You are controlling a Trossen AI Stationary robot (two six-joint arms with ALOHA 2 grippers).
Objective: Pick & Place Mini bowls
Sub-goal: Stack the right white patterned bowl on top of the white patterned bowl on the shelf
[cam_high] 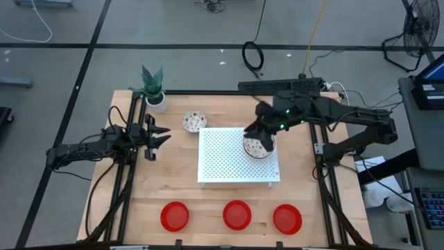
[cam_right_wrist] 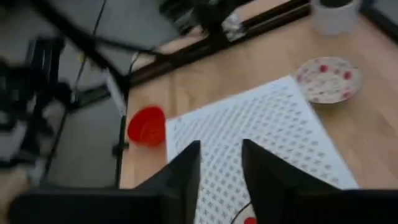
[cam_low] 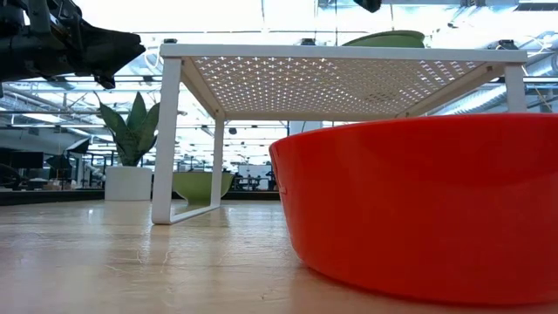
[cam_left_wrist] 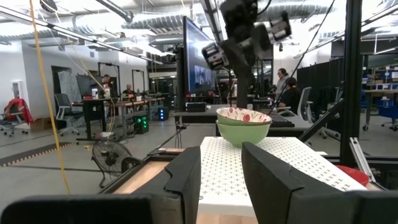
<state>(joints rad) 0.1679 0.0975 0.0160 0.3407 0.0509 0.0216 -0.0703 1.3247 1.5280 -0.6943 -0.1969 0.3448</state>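
On the white perforated rectangular board [cam_high: 238,155], right gripper [cam_high: 262,133] hovers over a red-speckled white bowl [cam_high: 256,147], fingers closing. Left gripper [cam_high: 161,135] waits beside the board, fingers parted, empty.

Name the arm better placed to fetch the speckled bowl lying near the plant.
Left. Its gripper hovers close beside that speckled bowl, while the right gripper is busy over another bowl on the board.

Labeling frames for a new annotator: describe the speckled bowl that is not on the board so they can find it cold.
Start at the white perforated board in the middle of the wooden table. Off its far left corner, towards the potted plant, a small bowl sits directly on the wood. It is white with red speckles, unlike the three plain red bowls along the near edge, and its speckled twin sits on the board under the right gripper.
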